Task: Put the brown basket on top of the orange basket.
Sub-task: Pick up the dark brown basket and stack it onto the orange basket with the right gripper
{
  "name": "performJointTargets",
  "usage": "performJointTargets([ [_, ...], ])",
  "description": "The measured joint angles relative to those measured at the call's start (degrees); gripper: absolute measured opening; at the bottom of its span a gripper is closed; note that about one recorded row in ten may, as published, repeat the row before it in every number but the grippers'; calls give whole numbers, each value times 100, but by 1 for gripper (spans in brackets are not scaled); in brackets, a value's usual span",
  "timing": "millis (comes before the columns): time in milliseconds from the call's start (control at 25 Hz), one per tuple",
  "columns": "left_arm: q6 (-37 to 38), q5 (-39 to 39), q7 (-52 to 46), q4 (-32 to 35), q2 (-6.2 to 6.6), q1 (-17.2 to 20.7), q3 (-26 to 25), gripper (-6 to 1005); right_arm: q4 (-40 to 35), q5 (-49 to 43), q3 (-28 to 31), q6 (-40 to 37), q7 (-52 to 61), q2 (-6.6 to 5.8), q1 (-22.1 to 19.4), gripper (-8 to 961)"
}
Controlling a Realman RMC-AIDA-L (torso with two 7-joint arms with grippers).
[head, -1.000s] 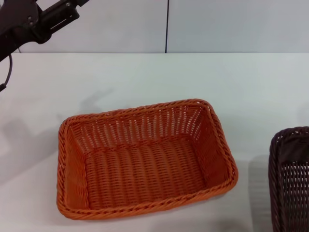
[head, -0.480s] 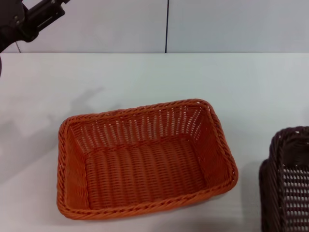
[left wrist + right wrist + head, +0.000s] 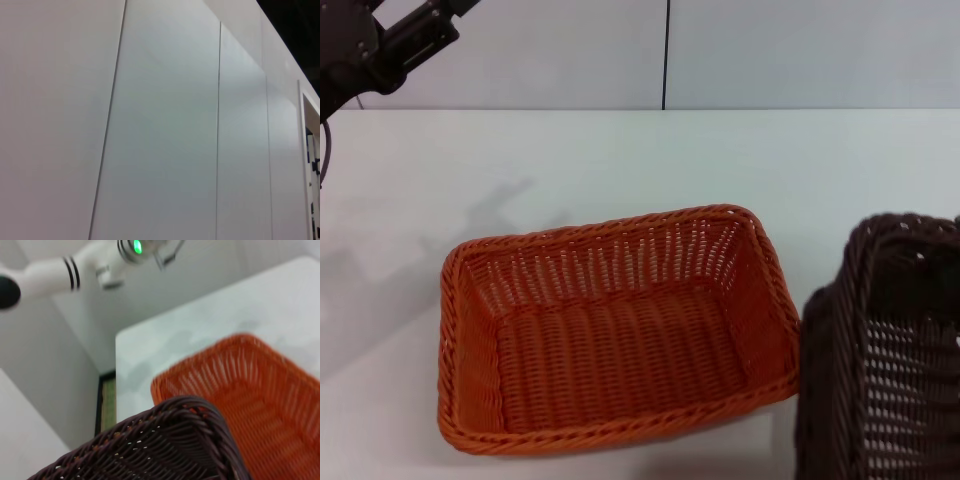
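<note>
left claw [image 3: 405, 40] raised, brown basket [image 3: 885, 350] tilted

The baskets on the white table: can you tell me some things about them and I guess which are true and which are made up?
1. The bright orange woven basket is empty. True.
2. The dark brown woven basket already sits inside the orange basket. False: it is beside it, at its right end, not yet over it.
3. The orange basket lies upside down. False: its open side faces up.
4. The left gripper is up at the far left, away from both baskets. True.
5. The table is white. True.
</note>
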Motion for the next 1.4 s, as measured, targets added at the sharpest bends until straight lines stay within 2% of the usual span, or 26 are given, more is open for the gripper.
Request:
performJointTargets([
  [120, 0, 2, 6, -93, 13, -24, 1, 828, -15, 312, -19, 34, 225, 50, -31, 173],
  [200, -1, 3, 9, -100, 16, -25, 1, 828, -67, 359, -5, 71, 314, 126, -31, 173],
  [240, 0, 5, 10, -103, 18, -25, 1, 828, -116, 374, 3, 142, 390, 207, -25, 173],
  [280, 0, 6, 10, -103, 21, -25, 1, 828, -116, 374, 3, 142, 390, 207, -25, 172],
  [560, -28, 38, 70, -171, 44, -36, 0, 828, -189, 565, -12, 629, 916, 458, 25, 173],
  [840, -45, 43, 159, -250, 59, -43, 0, 827, -240, 1312, -58, 890, 1643, 523, 61, 174],
  [1080, -55, 43, 246, -256, 82, -39, -41, 827, -554, 1451, -54, 1403, 2044, 682, 23, 174],
  [1400, -71, 38, 381, -341, 49, -76, -245, 827, -638, 1465, -65, 2134, 2608, 877, 3, 174],
])
